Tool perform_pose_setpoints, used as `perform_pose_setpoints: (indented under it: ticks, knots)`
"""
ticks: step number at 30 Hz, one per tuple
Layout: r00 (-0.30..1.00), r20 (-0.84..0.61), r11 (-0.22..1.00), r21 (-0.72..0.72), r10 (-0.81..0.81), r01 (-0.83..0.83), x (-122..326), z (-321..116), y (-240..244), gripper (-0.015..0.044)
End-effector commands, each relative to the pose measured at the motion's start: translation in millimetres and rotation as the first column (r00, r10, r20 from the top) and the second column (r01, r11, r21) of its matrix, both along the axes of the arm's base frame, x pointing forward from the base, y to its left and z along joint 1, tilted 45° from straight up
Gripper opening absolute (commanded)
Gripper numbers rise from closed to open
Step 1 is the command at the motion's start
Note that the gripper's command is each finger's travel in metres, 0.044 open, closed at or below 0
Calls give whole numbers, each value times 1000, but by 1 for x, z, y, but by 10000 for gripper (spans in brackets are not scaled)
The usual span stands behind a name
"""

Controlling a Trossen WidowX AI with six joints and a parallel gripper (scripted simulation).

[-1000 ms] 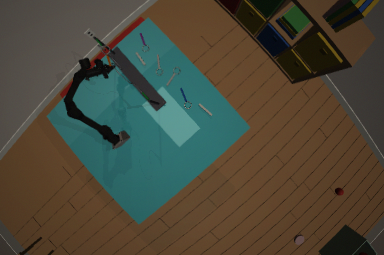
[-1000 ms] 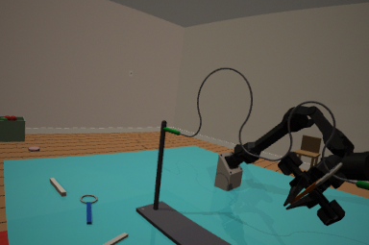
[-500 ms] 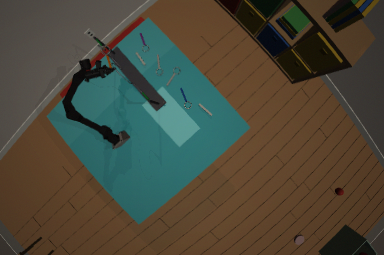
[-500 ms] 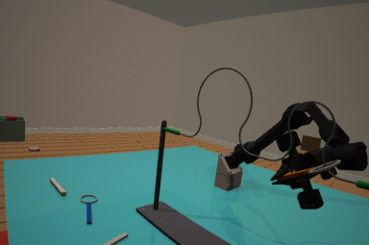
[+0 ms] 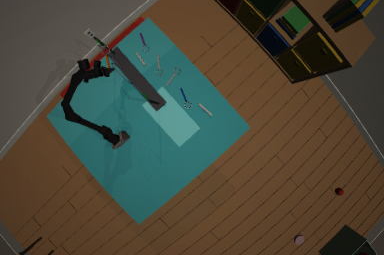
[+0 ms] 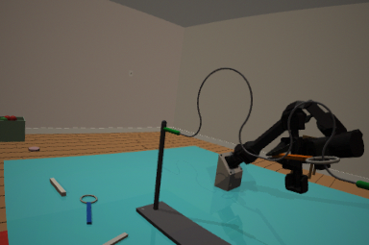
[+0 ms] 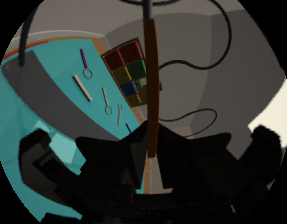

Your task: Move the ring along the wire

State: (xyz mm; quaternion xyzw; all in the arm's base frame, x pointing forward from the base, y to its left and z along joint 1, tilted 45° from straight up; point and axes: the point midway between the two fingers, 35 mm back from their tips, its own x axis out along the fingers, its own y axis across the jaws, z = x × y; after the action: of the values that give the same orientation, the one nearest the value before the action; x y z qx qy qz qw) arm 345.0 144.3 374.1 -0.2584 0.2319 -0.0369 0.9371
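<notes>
My gripper is shut on the orange handle. The grey ring lies nearly flat at the handle's outer end, around the thin grey wire, low on the loop beside one green part. Whether ring and wire touch cannot be told. The other green part is at the far post. The near post stands at the left in the wrist view.
The dark base plate lies under the wire on the teal mat. Loose rings with handles, such as a blue one and a purple one, and pale sticks lie beside it.
</notes>
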Motion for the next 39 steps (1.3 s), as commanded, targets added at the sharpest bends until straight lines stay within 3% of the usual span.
perform_pose_setpoints:
  ticks: [1, 18, 39]
  knots:
    - [1000, 13, 998, -58, -8, 9, 0, 8, -10, -150]
    - [1000, 29, 951, -310, -4, 12, 1, 33, -40, -150]
    - [999, 38, 860, -511, 3, 16, 2, 67, -62, -150]
